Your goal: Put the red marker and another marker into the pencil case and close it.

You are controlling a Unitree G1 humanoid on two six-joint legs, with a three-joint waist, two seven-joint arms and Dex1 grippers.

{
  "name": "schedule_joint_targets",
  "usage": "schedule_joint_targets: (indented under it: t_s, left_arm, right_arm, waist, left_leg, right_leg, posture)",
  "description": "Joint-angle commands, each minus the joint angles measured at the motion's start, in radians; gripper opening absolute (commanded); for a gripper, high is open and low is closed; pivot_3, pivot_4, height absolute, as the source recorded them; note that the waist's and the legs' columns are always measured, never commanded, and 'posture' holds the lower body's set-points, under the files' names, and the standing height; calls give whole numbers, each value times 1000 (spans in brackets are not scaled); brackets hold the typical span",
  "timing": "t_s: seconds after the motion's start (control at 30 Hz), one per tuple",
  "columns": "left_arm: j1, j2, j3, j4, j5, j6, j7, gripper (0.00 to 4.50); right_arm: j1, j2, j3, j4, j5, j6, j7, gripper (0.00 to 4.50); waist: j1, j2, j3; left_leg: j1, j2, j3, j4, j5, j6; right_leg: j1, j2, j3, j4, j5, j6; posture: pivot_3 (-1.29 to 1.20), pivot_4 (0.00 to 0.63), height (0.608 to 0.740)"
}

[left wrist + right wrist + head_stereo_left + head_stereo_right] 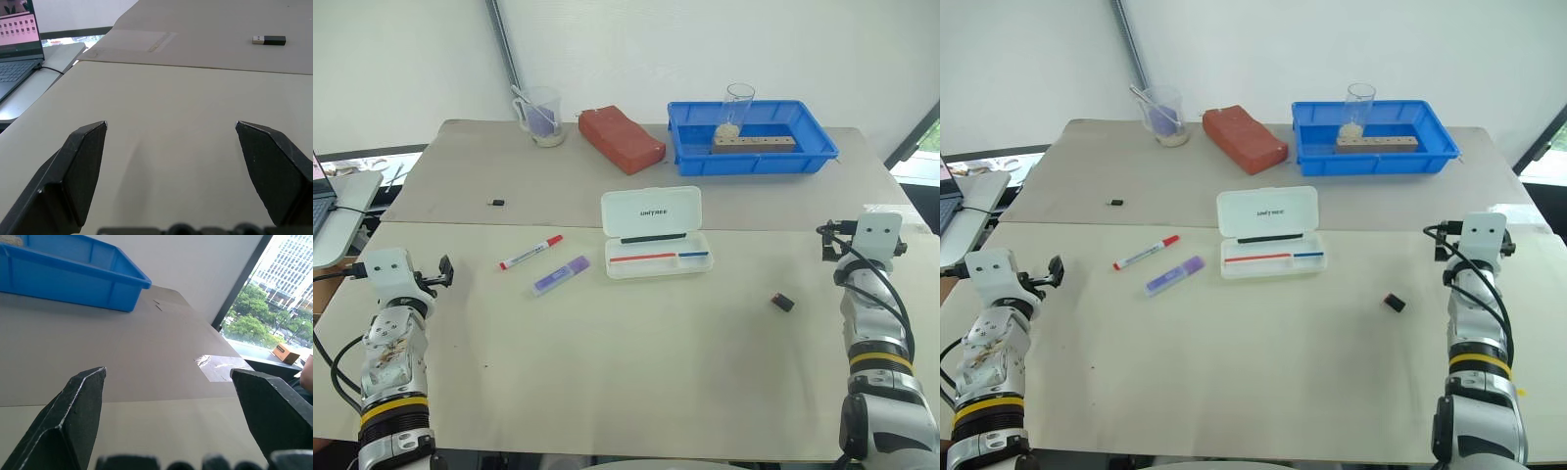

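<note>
The left gripper (171, 128) sits nearest, its two black wedge-shaped fingers (80, 166) spread wide over bare matte tabletop, pinching nothing and touching nothing; ahead of it and off toward the far side lies a small black USB stick (269, 40), and an open laptop (18, 46) stands off the table's edge on its outer side. The right gripper (168, 372) is likewise spread fully apart and empty, hovering over the smooth beige table (636, 362), with the glossy blue plastic tray (73, 276) beyond it.

Between the two grippers, well apart from both, lies the pencil case (656, 235): a flat translucent white box with rounded corners, lid hinged back and open, thin red and blue pens inside. The red marker (530, 253), slim and white-barrelled with a red cap, lies on the table between the case and the left gripper; the purple highlighter (560, 276), short, thick and translucent, lies just beside it.

A small black-and-red object (782, 302) lies nearer the right gripper.
</note>
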State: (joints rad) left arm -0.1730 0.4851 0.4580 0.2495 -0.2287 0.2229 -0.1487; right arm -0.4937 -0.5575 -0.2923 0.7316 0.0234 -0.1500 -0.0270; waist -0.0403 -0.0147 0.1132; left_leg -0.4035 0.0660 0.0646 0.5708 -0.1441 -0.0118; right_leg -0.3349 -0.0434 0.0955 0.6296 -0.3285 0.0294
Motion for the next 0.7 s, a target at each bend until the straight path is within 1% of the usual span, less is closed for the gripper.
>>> schedule_joint_targets:
  t_s: [0.03,0.13,0.2,0.27,0.37,0.47,0.57,0.63,0.7]
  left_arm:
    - [-3,28,26,-48,-8,-12,-8,4469]
    - [-3,53,26,-79,-18,-10,-40,4469]
    - [-19,87,18,-113,-42,17,-94,4469]
    - [-37,127,-16,-168,-76,53,-186,4469]
    - [-106,223,-146,-269,-105,127,-377,4469]
    - [-234,264,-278,-311,-120,186,-512,4469]
    - [-363,247,-427,-308,-94,186,-635,4469]
    - [-444,204,-550,-294,-66,155,-730,4469]
    - [-508,135,-649,-258,-40,148,-783,4469]
  right_arm:
    - [-16,-17,-13,-29,7,-2,1,4500]
    - [-18,-23,-1,-48,13,8,47,4500]
    - [-23,-27,15,-88,39,35,134,4500]
    - [-21,-35,31,-151,67,72,234,4500]
    - [15,-69,79,-312,122,166,434,4500]
    - [63,-107,114,-494,189,270,588,4500]
    - [119,-143,141,-684,278,402,712,4500]
    - [169,-176,157,-826,339,500,779,4500]
    - [216,-205,167,-940,370,569,809,4500]
  waist:
    - [0,0,0]
    - [0,0,0]
    - [-2,0,0]
    - [-2,0,0]
    - [4,1,0]
    - [21,1,0]
    - [28,1,0]
    - [30,2,0]
    - [29,2,0]
  left_leg:
    - [0,0,0,0,0,0]
    - [0,0,0,0,0,0]
    - [0,0,0,0,0,0]
    - [0,0,0,0,0,0]
    - [-1,0,0,0,0,0]
    - [-2,0,0,0,-1,-1]
    - [-2,-1,0,0,0,0]
    - [-2,0,0,0,0,0]
    - [-3,-1,0,1,0,0]
  right_leg:
    - [0,0,0,0,0,0]
    - [0,0,0,0,0,0]
    - [0,0,0,0,0,0]
    - [0,0,0,0,0,0]
    - [0,0,-1,0,0,0]
    - [0,0,-2,0,0,0]
    - [0,0,-2,0,0,0]
    - [-1,1,-1,0,0,0]
    - [-1,2,0,-1,0,0]
  posture:
    - [0,150,740]
    - [0,150,740]
    - [0,150,740]
    - [0,150,740]
    - [0,150,740]
    - [0,150,740]
    - [0,150,740]
    - [0,150,740]
    - [0,150,740]
